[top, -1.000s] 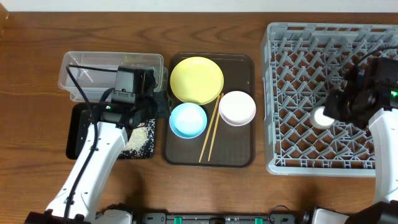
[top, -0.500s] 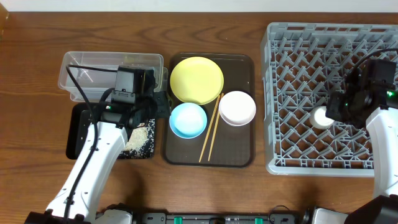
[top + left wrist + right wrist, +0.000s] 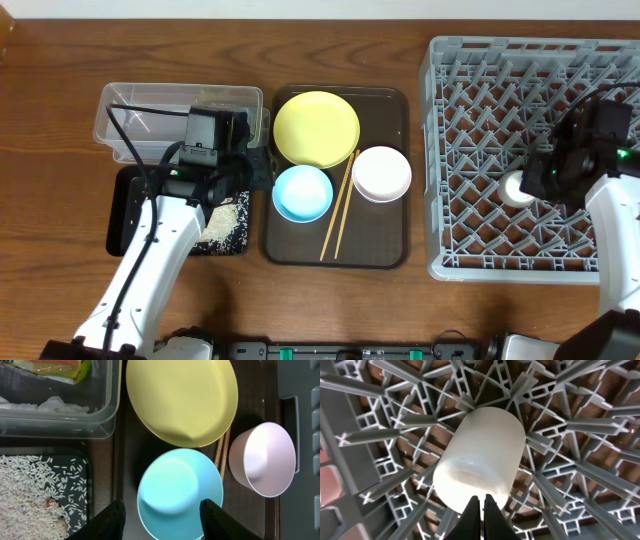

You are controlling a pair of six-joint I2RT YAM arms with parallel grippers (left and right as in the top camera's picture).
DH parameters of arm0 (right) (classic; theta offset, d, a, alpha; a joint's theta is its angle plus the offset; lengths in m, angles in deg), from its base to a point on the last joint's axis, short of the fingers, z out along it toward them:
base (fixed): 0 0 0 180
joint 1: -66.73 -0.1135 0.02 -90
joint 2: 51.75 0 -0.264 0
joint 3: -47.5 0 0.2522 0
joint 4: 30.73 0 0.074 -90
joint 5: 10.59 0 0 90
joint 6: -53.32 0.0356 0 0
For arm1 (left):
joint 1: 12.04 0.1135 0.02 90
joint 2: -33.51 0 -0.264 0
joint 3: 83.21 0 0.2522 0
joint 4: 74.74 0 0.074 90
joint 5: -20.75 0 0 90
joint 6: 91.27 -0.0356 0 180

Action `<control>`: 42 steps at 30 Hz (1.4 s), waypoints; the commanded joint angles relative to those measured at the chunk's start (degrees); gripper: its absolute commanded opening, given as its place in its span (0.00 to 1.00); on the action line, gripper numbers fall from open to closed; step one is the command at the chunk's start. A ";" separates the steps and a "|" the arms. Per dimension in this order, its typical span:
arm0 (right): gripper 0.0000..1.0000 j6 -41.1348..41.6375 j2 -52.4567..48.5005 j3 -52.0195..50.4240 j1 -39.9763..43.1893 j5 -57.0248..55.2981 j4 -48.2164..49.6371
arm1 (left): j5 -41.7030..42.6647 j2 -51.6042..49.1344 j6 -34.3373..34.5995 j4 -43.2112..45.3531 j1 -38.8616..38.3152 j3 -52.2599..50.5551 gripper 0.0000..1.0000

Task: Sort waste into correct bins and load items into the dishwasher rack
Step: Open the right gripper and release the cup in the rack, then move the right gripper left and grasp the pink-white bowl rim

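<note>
A dark brown wooden table with long grain fills the view, its bare wood stretching away to the left of the left gripper. Beyond its far edge runs a pale strip, too narrow to identify. Light is even, shadows soft.

tub at far left with wrapper in it, shallow tray before it holding rice, serving tray in the middle — plate behind, left bowl and right bowl before it, chopsticks between them — rack at right, cup in it
</note>
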 commanded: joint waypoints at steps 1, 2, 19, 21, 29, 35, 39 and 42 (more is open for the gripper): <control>0.03 0.90 -0.90 -2.40 0.26 -0.50 1.62 | -0.76 0.26 -0.94 0.02 0.02 0.09 0.51; 0.02 0.94 -1.01 -2.89 0.26 -0.92 2.32 | -0.76 0.26 -0.94 0.02 0.02 0.09 0.51; 0.09 3.02 -0.24 -2.64 0.20 2.86 13.79 | -0.79 0.26 -0.94 0.00 0.02 0.09 0.51; 0.19 0.66 0.22 -2.51 0.20 14.43 15.30 | -0.79 0.26 -0.96 -0.02 0.02 0.09 0.51; 0.42 -6.34 0.39 -2.54 -9.27 36.09 22.38 | -13.38 0.26 5.01 -5.11 0.02 0.04 0.52; 0.46 -11.63 0.15 -2.54 -23.17 18.51 24.74 | -17.03 0.26 7.23 -7.26 0.02 -0.13 0.58; 0.47 -17.68 -0.59 -2.56 -30.67 9.86 28.35 | -17.03 0.26 7.23 -7.26 0.02 -0.28 0.60; 0.55 -20.87 -1.95 -2.56 -34.29 6.49 30.67 | -17.03 0.26 7.23 -7.26 0.02 -0.42 0.61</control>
